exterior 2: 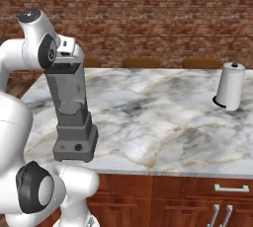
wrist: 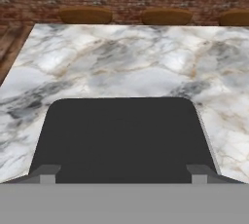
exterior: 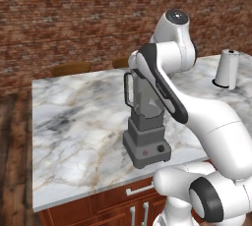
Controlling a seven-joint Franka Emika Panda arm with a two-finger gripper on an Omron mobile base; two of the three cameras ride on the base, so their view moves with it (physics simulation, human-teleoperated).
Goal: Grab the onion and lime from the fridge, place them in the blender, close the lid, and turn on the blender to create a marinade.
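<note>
The blender (exterior: 146, 146) (exterior 2: 74, 137) stands near the front edge of the marble counter, its red-marked base and knob (exterior 2: 77, 147) facing me. Its clear grey jar (exterior: 142, 97) (exterior 2: 69, 90) rises under my hand. In the hand view the flat black lid (wrist: 124, 135) lies just below and ahead of my gripper (wrist: 124, 174), apparently on the jar's top. The gripper is open, its fingertips (wrist: 48, 172) standing wide apart at either side of the lid's near edge, holding nothing. The onion, the lime and the fridge are out of view.
A white paper-towel roll (exterior: 228, 69) (exterior 2: 230, 87) stands at the far right of the counter (exterior: 74, 122). Brown stools (wrist: 85, 14) line the counter's far side before a brick wall. Red-brown cupboard fronts (exterior 2: 197, 196) run below the near edge.
</note>
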